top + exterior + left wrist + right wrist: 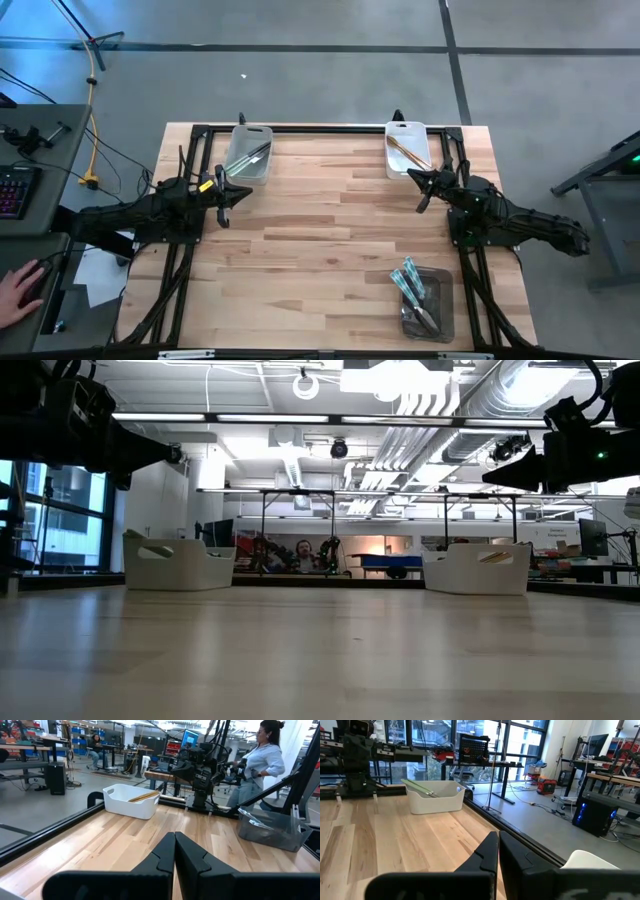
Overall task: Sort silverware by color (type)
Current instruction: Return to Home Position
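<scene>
Parked with fingers together and empty, sorting seemingly done: left gripper (pixel 222 192) just short of binned silvery cutlery (pixel 250 158), right gripper (pixel 424 190) beside gold cutlery (pixel 405 152), blue cutlery (pixel 410 278) well in front

gold silverware (pixel 403 150), blue-green silverware (pixel 410 279); pale plank-striped wood table (pixel 330 225)

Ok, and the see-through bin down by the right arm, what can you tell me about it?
The bin is a rectangular tub of smoky, see-through plastic with rounded corners. It stands upright on the wooden table, near the corner beside the right arm's frame. Blue-green cutlery lies slanted inside, its ends appearing to poke past the rim. Darker pieces at the other end are too small to tell apart. Nothing grips the bin.
</scene>
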